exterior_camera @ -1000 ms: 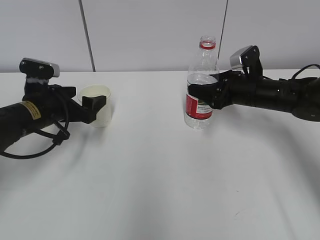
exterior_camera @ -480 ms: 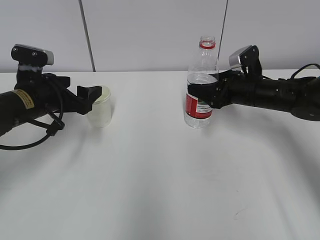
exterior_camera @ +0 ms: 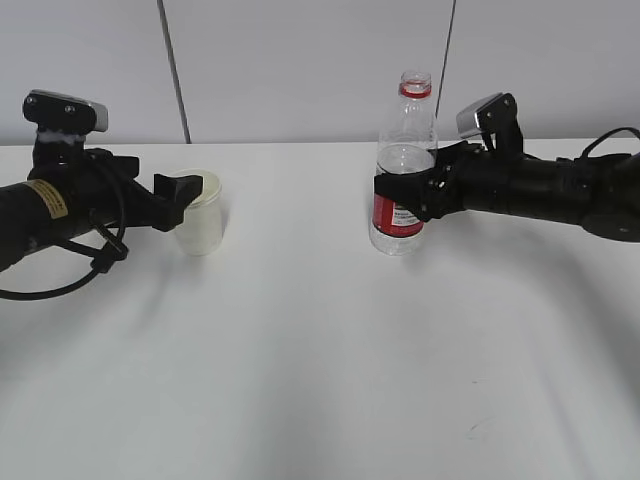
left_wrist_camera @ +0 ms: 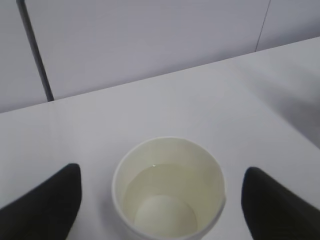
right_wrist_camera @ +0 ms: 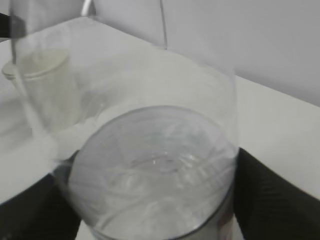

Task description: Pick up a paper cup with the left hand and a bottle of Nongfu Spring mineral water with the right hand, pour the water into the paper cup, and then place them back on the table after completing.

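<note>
Cup with water sits far left on the tabletop, left tool spread wide. Right tool is open around the standing bottle. Placing stage; next, back the right tool away.

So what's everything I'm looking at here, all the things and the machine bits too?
paper cup: one, pale cream, standing on the left of the table, some water in it.
bottle: one, clear with a red label, uncapped, upright right of centre, partly filled.
table: one, white, under everything.
wall: pale grey panels with dark seams, behind the table.
left hand: one, black with a yellow label, jaws spread either side of the cup, not touching it.
right hand: one, black, jaws open around the bottle at its label.
</note>
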Motion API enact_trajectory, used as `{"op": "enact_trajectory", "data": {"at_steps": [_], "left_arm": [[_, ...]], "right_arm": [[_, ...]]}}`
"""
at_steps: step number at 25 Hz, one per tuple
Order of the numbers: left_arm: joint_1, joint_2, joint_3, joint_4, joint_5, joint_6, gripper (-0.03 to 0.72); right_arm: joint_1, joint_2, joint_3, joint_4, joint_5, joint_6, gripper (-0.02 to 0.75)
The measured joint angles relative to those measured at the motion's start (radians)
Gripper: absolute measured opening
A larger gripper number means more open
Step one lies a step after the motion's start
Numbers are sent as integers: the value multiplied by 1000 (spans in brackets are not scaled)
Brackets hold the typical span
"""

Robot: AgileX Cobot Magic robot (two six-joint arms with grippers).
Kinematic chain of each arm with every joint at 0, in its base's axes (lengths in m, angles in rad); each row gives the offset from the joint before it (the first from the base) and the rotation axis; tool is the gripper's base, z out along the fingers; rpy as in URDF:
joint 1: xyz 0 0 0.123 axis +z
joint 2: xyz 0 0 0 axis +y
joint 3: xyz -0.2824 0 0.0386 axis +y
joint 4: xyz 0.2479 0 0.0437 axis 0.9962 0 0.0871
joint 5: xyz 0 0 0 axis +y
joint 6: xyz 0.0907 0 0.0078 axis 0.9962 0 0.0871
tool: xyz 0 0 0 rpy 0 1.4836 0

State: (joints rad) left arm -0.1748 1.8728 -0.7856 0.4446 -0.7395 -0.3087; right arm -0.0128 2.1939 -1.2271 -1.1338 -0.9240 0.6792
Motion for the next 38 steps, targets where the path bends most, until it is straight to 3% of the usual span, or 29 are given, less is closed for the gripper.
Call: {"op": "enact_trajectory", "data": {"at_steps": [8, 18, 29, 38], "left_arm": [[0, 0, 0, 0, 0, 0, 591], [0, 0, 0, -1, 1, 0, 591], [0, 0, 0, -1, 1, -4, 590], [0, 0, 0, -1, 1, -6, 589]], "right_arm": [[0, 0, 0, -47, 23, 27, 621], [0, -58, 0, -231, 150, 173, 620], [0, -63, 0, -353, 207, 287, 594], [0, -109, 0, -568, 275, 482, 594]]}}
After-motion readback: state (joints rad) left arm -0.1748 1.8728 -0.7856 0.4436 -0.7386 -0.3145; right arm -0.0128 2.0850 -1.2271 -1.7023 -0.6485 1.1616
